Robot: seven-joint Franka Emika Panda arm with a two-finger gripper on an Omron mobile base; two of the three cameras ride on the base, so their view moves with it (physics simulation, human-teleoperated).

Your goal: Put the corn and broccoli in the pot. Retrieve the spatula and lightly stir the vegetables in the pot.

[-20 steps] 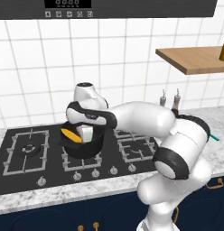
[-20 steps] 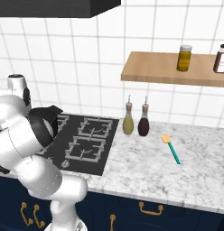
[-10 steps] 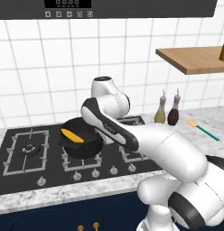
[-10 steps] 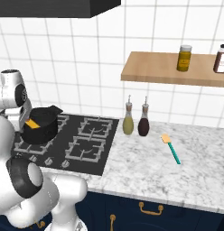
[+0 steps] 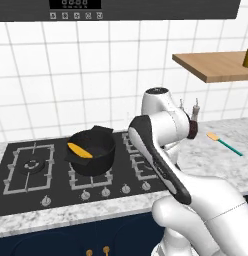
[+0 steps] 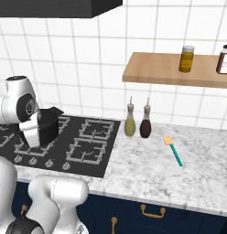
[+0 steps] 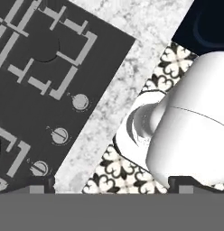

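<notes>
Marble counter right of hob. Corn in pot; spatula far right. Gripper opening: wide open. Approach spatula handle from above, align with it.

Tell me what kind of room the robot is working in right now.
A home kitchen, rendered: a black gas hob with a pot on it, set in a marble counter, white wall tiles, and a wooden shelf of jars.
</notes>
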